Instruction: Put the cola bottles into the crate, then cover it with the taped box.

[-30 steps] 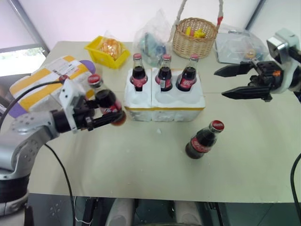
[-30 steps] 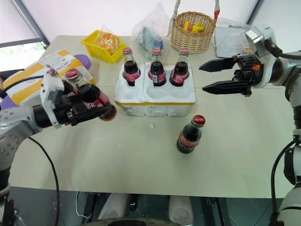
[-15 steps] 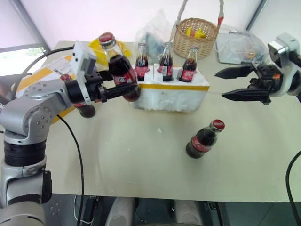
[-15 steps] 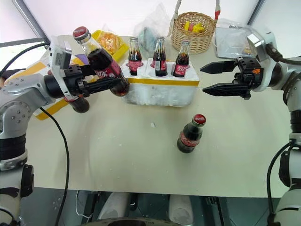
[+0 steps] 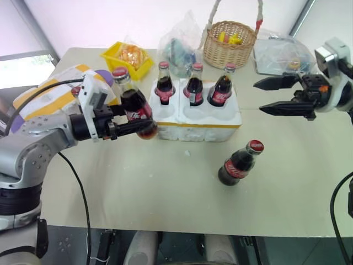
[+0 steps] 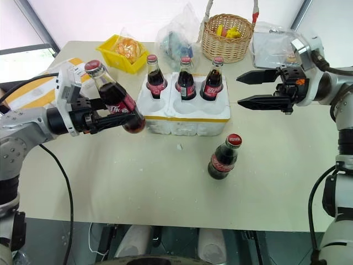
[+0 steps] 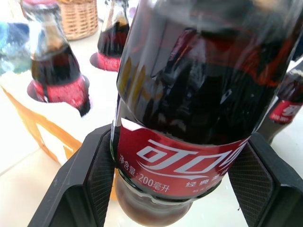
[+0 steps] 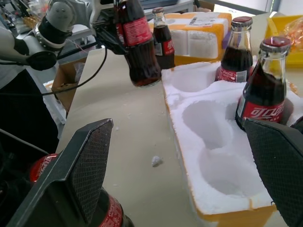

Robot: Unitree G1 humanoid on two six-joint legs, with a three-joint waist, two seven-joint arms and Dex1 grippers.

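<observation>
Beige table [image 5: 165,187], crate half filled, one bottle mid-carry.
Nearest, a spare cola bottle [image 5: 238,164] stands waiting; left gripper [image 5: 129,126] clamps a carried bottle [image 5: 134,105] beside the crate [image 5: 193,118], likely bound for an empty front well; right gripper [image 5: 276,95] hovers wide open; the taped box [image 5: 52,94] lies far left.

The white foam crate [image 5: 196,113] has three cola bottles [image 5: 194,84] standing in its far row of wells, while the three near wells [image 8: 214,142] are open from above and from the robot's side. Behind the crate, a wicker basket [image 5: 228,43], a yellow bin [image 5: 127,59] and clear plastic bags [image 5: 177,47] crowd the far table edge. One loose bottle [image 5: 238,163] stands upright near the crate's front, with bare table [image 5: 165,193] all around it.
</observation>
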